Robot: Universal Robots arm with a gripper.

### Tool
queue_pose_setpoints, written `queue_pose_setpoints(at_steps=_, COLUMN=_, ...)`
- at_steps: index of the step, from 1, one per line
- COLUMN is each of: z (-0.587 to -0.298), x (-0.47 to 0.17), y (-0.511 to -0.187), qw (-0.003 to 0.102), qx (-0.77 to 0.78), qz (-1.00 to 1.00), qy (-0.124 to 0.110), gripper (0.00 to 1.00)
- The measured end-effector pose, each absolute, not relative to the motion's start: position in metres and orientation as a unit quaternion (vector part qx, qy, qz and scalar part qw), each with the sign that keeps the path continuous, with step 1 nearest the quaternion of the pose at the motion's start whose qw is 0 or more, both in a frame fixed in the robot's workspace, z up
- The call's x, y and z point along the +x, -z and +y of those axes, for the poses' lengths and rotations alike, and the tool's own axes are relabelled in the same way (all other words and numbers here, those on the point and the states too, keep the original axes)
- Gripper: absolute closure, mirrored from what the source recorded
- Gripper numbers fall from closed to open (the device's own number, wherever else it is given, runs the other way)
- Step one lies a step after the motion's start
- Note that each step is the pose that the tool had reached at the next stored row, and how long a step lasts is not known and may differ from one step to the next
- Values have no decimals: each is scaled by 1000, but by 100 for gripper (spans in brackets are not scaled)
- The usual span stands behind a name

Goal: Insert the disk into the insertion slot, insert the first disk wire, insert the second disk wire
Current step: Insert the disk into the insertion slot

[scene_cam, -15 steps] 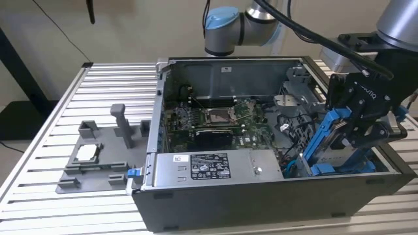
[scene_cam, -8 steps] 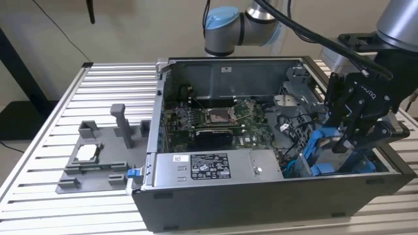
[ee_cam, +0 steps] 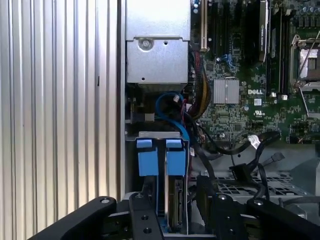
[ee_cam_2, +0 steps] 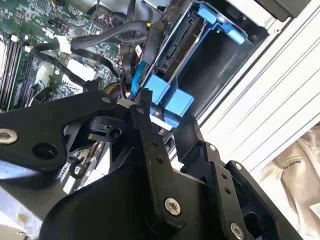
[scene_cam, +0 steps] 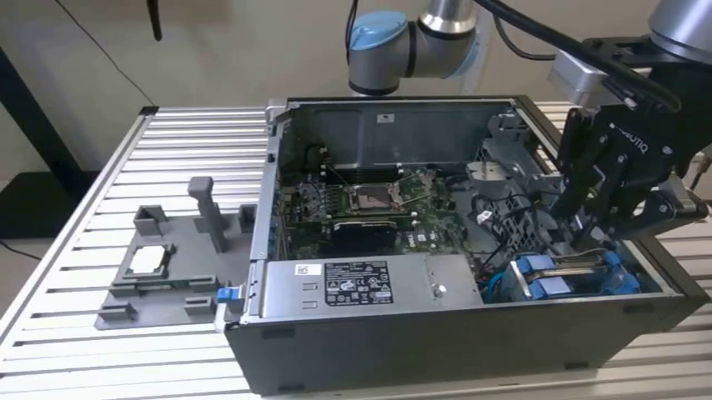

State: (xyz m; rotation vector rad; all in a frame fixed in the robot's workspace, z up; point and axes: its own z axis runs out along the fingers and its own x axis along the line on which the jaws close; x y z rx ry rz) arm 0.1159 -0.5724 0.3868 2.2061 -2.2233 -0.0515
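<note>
Already the disk (ee_cam: 176,206) stands on edge inside the insertion slot (ee_cam: 158,134). Its circuit-board face shows in the first wrist view, and its blue carrier tabs (ee_cam: 176,159) sit level with the matching tabs of the bay beside it. That upright seating looks deliberate. The cage appears to take drives edgewise, so the carrier slides down between the metal walls and the tabs catch at the rim. I judge the first step done, or all but done.

The gripper (ee_cam_2: 165,117) hangs directly over the bay, with the disk's upper edge below its fingers. The fingers are spread, and I see them pinching nothing.

A black cable connector (ee_cam: 240,172) lies loose on the perforated cage (ee_cam: 240,189) just beside the slot. A blue data cable (ee_cam: 167,102) loops between the slot and the power-supply box (scene_cam: 356,283). Neither seems plugged into the disk, though its socket end is hidden. Beyond them lies the motherboard (ee_cam: 240,100). The whole open computer case (scene_cam: 445,350) rests on a slatted aluminium table (scene_cam: 189,150).
</note>
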Motion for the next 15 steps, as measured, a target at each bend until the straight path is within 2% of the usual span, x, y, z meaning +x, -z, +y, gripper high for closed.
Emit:
queue_pose_setpoints(at_steps=2, z=-568, x=116, y=-387, qw=-3, qx=704, qz=-710, qy=9, gripper=53)
queue_pose_setpoints(at_steps=7, z=-560, x=115, y=-387, qw=-31, qx=704, qz=-709, qy=-19, gripper=53)
queue_pose_setpoints(at_steps=9, z=-557, x=114, y=-388, qw=-35, qx=704, qz=-709, qy=-23, gripper=53)
queue_pose_setpoints(at_steps=15, z=-552, x=114, y=-392, qw=-38, qx=704, qz=-709, qy=-25, gripper=53)
